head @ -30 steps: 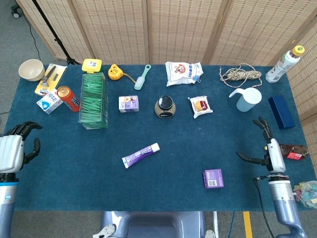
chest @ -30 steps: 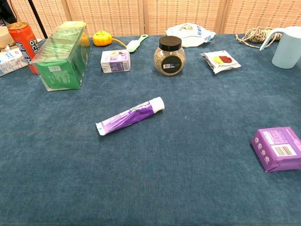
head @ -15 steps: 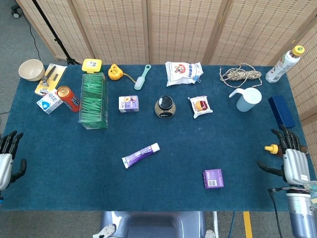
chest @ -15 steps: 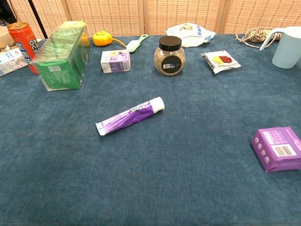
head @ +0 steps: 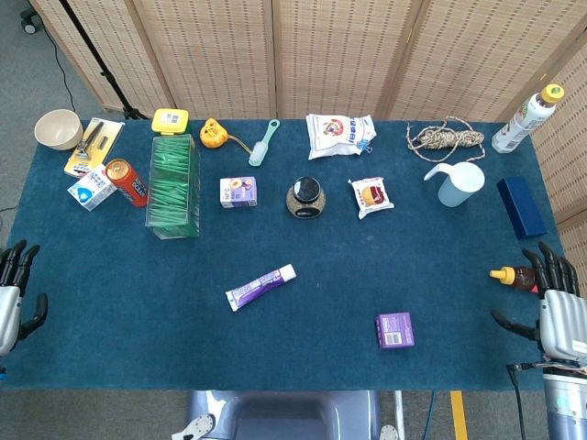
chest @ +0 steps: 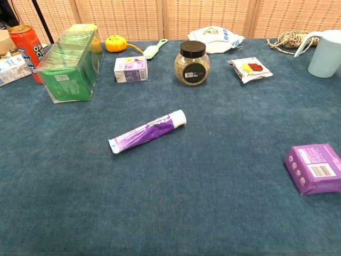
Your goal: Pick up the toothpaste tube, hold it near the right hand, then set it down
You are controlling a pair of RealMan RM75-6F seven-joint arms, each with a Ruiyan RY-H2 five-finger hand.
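A purple and white toothpaste tube lies flat on the blue table, white cap pointing right and away, near the middle. My left hand hangs at the table's left edge, fingers spread, holding nothing, far from the tube. Over at the right edge my right hand is also spread and empty, well right of the tube. Neither hand shows in the chest view.
A purple box lies right of the tube. Further back stand a green clear container, small carton, dark-lidded jar, snack packet and pale jug. A brown bottle lies by my right hand.
Both hands have drawn back outward toward the table's side edges. The right hand now partly covers the brown bottle. The toothpaste tube has not moved.
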